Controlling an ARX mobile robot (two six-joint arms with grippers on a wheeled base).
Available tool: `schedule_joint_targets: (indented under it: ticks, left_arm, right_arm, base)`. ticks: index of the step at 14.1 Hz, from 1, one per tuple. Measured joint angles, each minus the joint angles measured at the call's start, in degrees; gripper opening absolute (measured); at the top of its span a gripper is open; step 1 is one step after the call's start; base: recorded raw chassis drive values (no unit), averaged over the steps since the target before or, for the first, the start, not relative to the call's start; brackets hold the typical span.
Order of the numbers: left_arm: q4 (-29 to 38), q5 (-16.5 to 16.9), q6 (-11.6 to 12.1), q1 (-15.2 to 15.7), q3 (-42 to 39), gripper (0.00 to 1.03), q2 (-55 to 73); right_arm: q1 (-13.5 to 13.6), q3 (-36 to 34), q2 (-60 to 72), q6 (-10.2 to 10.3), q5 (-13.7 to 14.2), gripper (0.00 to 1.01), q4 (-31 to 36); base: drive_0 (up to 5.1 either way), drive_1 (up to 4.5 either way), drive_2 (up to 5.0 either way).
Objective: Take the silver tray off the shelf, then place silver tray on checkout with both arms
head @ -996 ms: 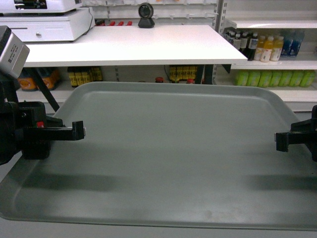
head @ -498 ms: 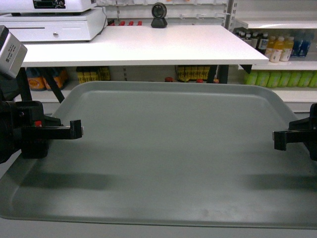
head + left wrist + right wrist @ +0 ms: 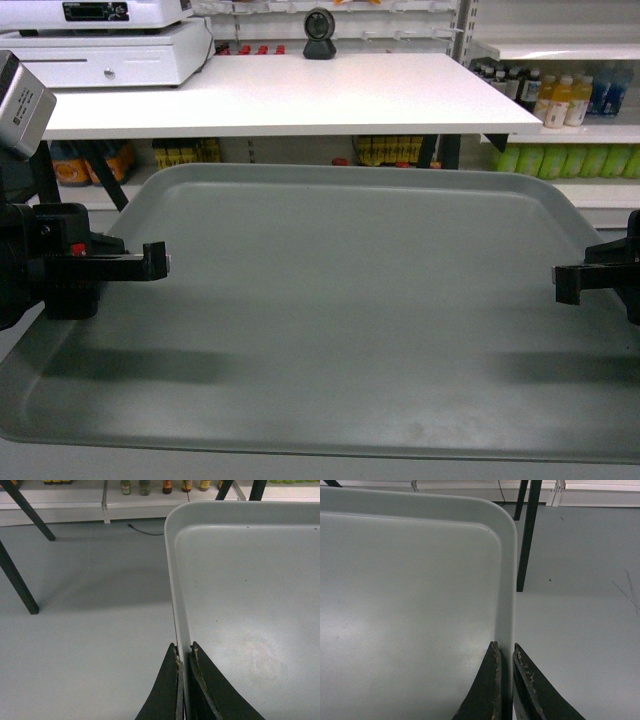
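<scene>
Before one checkout (image 3: 300, 95), two end effectors, left (image 3: 183, 652) and right (image 3: 504, 652), pinch one silver tray (image 3: 350, 300)

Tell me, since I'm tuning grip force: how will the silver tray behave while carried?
The silver tray looks stiff: held only by its side rims, it shows no sag. Its smooth rim may slip in the thin fingers of the left gripper and right gripper.

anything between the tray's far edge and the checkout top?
Nothing: only open air separates the silver tray from the checkout in the head view; stocked shelves show behind the gap.
</scene>
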Motion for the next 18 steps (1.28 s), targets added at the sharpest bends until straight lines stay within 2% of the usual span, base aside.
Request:
schedule_joint_targets:
  ticks: [2, 18]
  left_arm:
    - [0.0, 0.0, 0.0, 0.0, 0.0, 0.03, 0.0]
    - [0.2, 0.0, 0.0, 0.0, 0.0, 0.03, 0.0]
  right_arm:
    - [0.0, 0.0, 0.0, 0.0, 0.0, 0.03, -0.1]
    - [0.0, 0.0, 0.0, 0.0, 0.0, 0.03, 0.1]
  base:
    - [-4.9, 2.50, 2.5]
    - [0.0, 4.32, -4.3]
